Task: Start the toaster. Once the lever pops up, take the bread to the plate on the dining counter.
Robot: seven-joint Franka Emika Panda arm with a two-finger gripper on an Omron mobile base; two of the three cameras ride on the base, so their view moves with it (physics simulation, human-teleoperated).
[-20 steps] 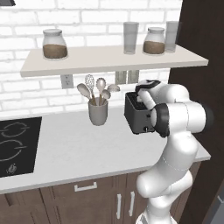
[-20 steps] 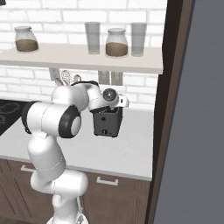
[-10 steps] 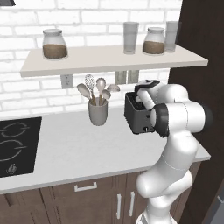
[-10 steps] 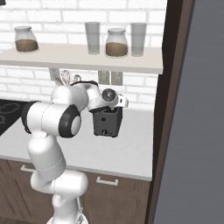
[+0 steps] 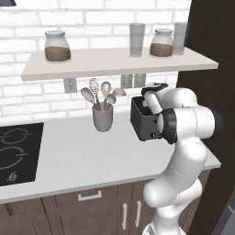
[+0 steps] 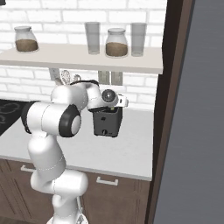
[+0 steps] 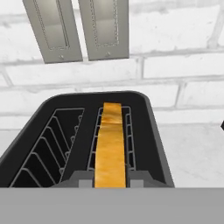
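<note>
The black toaster (image 5: 143, 122) (image 6: 107, 123) stands on the white worktop by the wall, under the shelf. My hand reaches down onto its top. In the hand view I look straight into the toaster (image 7: 148, 131): its left slot holds nothing, and the yellow-tan bread (image 7: 110, 140) stands on edge in the right slot. My gripper (image 7: 110, 180) is shut on the bread, one grey fingertip pressed against each face at the near end. The plate and the dining counter are out of view.
A grey utensil cup (image 5: 103, 117) with spoons stands left of the toaster. The black hob (image 5: 16, 151) lies at the far left. A shelf (image 5: 114, 62) with jars and glasses hangs close overhead. A dark tall panel (image 5: 211, 55) stands right of the toaster. Wall sockets (image 7: 78, 28) are behind.
The jaws have closed from wide open onto the bread slice. The arm and the toaster have stayed where they were.
</note>
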